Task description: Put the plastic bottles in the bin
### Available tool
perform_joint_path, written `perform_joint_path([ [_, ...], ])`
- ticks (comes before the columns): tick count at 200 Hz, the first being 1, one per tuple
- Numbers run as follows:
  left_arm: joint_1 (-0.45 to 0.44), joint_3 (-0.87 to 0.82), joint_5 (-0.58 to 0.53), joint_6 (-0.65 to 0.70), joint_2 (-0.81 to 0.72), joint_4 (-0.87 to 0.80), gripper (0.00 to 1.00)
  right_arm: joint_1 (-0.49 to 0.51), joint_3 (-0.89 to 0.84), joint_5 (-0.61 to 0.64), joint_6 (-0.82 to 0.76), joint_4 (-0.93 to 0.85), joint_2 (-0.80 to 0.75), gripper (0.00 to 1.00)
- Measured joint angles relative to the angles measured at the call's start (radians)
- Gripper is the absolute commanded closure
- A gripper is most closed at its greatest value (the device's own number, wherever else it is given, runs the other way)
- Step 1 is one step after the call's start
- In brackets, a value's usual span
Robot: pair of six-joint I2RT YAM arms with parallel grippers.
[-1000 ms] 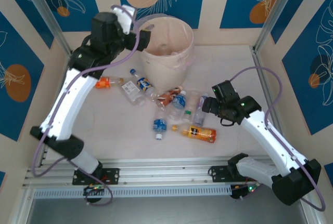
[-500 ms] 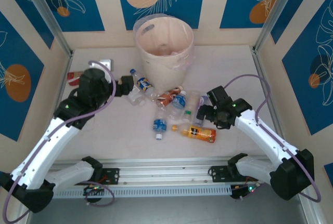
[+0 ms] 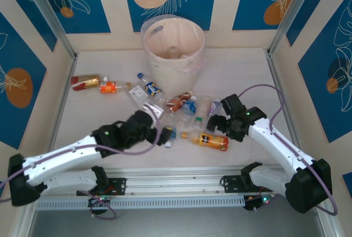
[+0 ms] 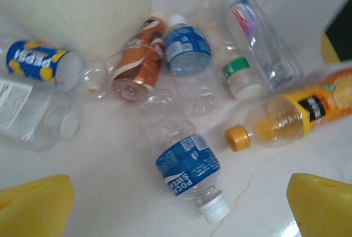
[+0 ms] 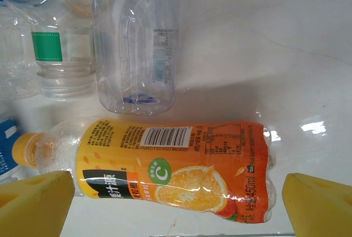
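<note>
while l gripper point(image 4: 179, 209) gapes over blue-label btl point(image 4: 190, 168), r gripper point(image 5: 177, 204) — also wide — over orange btl point(image 5: 170, 168).

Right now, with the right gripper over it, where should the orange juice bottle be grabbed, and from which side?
Take the orange juice bottle across its labelled middle, straight down from above. It lies flat on its side, lengthwise along the gap of the open right gripper, so the wrist likely needs a quarter turn first.
</note>
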Motion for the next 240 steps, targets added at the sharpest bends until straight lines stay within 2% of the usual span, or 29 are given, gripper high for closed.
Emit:
perform_joint_path([
  [31, -0.18, 0.035, -0.152, 0.122, 0.259, 0.074, 0.01, -0.066, -0.026, -0.077, -0.008, 0.027, 0.0, 0.02],
  [62, -0.263, 0.063, -0.227, 0.223, 0.446, 0.179, 0.0, -0.117, -0.041, -0.157, -0.024, 0.056, 0.0, 0.02],
  [98, -0.269, 0.075, -0.229, 0.267, 0.546, 0.29, 0.0, -0.13, -0.042, -0.208, -0.041, 0.08, 0.002, 0.02],
  [160, -0.274, 0.183, -0.275, 0.282, 0.787, 0.377, 0.01, -0.133, -0.061, -0.245, -0.058, 0.129, 0.039, 0.02],
  [240, -0.206, 0.219, -0.341, 0.211, 0.84, 0.372, 0.0, -0.122, -0.082, -0.245, -0.068, 0.143, 0.062, 0.1],
])
